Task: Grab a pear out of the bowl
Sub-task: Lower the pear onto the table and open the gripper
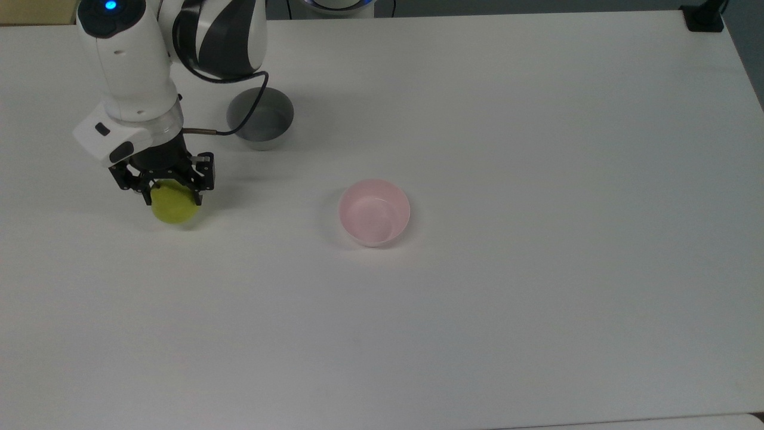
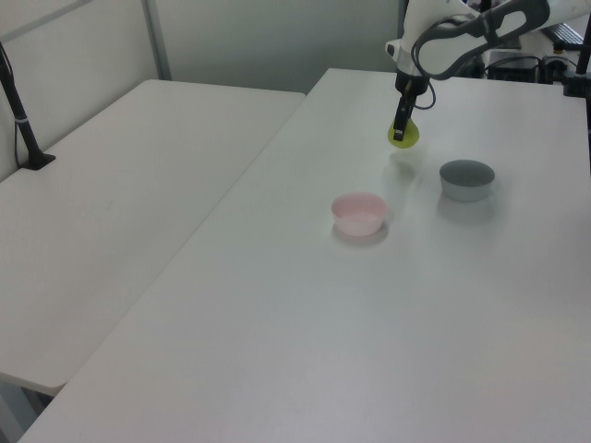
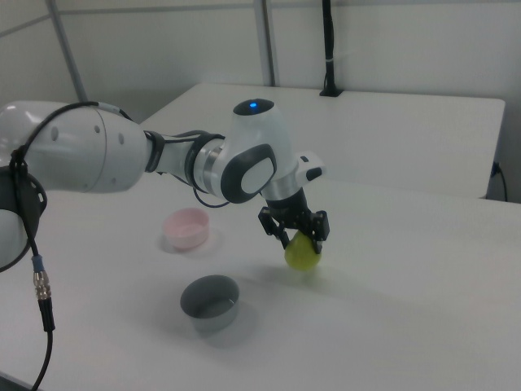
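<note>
1. Pinching the pear (image 1: 175, 205) between its black fingers, the gripper (image 1: 164, 190) is seen near the top view's left edge, at about 9 o'clock from the bowl (image 1: 374, 212) and well apart from it.
2. The jaws are closed on the upper part of the fruit, whose yellow-green body hangs below the fingertips.
3. In the left view, the pear (image 2: 404, 136) is held close over the white table (image 2: 305, 305), with a faint shadow just beneath it; whether it touches the surface cannot be told.
4. In the right view, the gripper (image 3: 296, 233) is pointed downward from the white wrist, and the pear (image 3: 303, 253) is gripped at its top.
5. The pale pink bowl is seen empty in the top view, standing upright near the table's middle.
6. A grey bowl (image 1: 260, 117) is placed at roughly 10 o'clock from the pink one in the top view, and at about 2 o'clock from the gripper.
7. In the right view, the grey bowl (image 3: 210, 300) is nearer the camera, with the pink bowl (image 3: 186, 228) behind it at about 11 o'clock.
8. A black cable (image 1: 236, 128) is looped from the arm (image 1: 128, 65) over the grey bowl's rim in the top view.
</note>
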